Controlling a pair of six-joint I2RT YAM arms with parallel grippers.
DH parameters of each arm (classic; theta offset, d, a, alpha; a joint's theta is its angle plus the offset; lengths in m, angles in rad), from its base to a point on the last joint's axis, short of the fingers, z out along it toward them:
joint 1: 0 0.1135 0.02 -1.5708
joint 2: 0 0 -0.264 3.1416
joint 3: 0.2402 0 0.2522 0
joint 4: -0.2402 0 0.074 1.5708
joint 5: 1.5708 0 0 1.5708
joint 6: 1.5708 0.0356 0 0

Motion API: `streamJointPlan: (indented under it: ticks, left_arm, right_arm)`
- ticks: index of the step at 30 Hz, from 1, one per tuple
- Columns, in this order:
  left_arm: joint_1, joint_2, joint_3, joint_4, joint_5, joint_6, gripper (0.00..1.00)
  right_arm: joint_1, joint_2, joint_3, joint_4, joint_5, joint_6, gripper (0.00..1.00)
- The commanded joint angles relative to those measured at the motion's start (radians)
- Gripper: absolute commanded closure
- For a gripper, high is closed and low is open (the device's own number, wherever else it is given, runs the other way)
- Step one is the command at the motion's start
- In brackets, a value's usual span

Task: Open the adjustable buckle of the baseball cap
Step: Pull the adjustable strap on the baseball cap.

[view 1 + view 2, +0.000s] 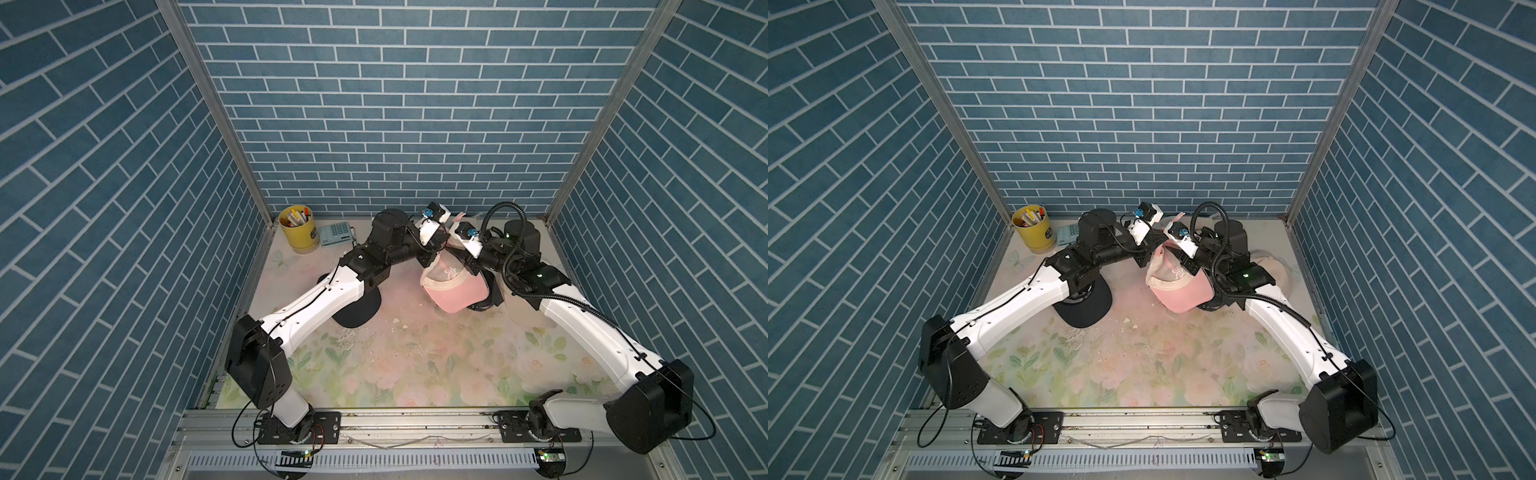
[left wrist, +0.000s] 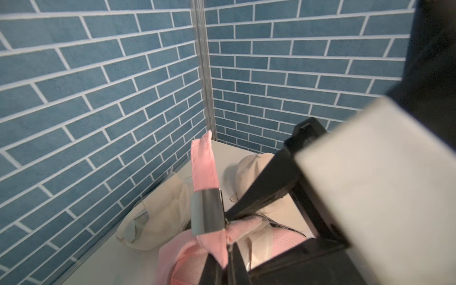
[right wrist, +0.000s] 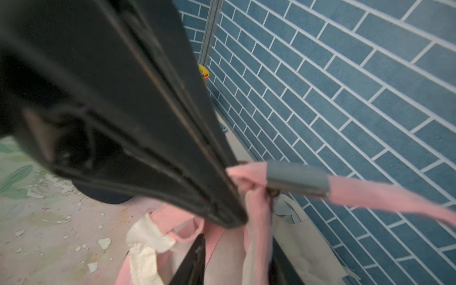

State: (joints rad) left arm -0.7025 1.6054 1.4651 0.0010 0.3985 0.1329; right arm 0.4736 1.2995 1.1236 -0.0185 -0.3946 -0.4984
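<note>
Your pink cap [image 1: 455, 293] is held up toward 1 o'clock above the worktop [image 1: 374, 365], with its brim pointing to 6 o'clock and both hands meeting over its back. Your left hand [image 2: 225, 251] is clamping tight on the pink strap [image 2: 203, 162] right beside the metal buckle [image 2: 207, 212], and the strap's loose tail is sticking out past the buckle's other end. Your right hand [image 3: 237, 246] is partway open and closing with pink cap fabric between its fingers; you cannot tell whether it is gripping. A black cap [image 1: 357, 309] is lying at 9 o'clock, and a yellow pen cup [image 1: 296, 228] is standing in the 11 o'clock corner.
</note>
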Motion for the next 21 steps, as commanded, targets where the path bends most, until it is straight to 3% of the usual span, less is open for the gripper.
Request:
streamJointPlan:
  ticks: [1,15,21]
  left_arm:
    - [-0.001,0.032,0.061,-0.031,0.072,0.016,1.0]
    - [-0.003,0.113,0.169,-0.173,0.141,0.054,1.0]
    - [-0.003,0.148,0.221,-0.267,0.101,0.093,1.0]
  right_arm:
    - [0.008,-0.015,-0.03,0.125,0.077,-0.014,0.63]
    - [0.049,-0.032,-0.051,0.157,0.166,-0.106,0.83]
    - [0.056,-0.023,-0.069,0.23,0.299,-0.097,0.94]
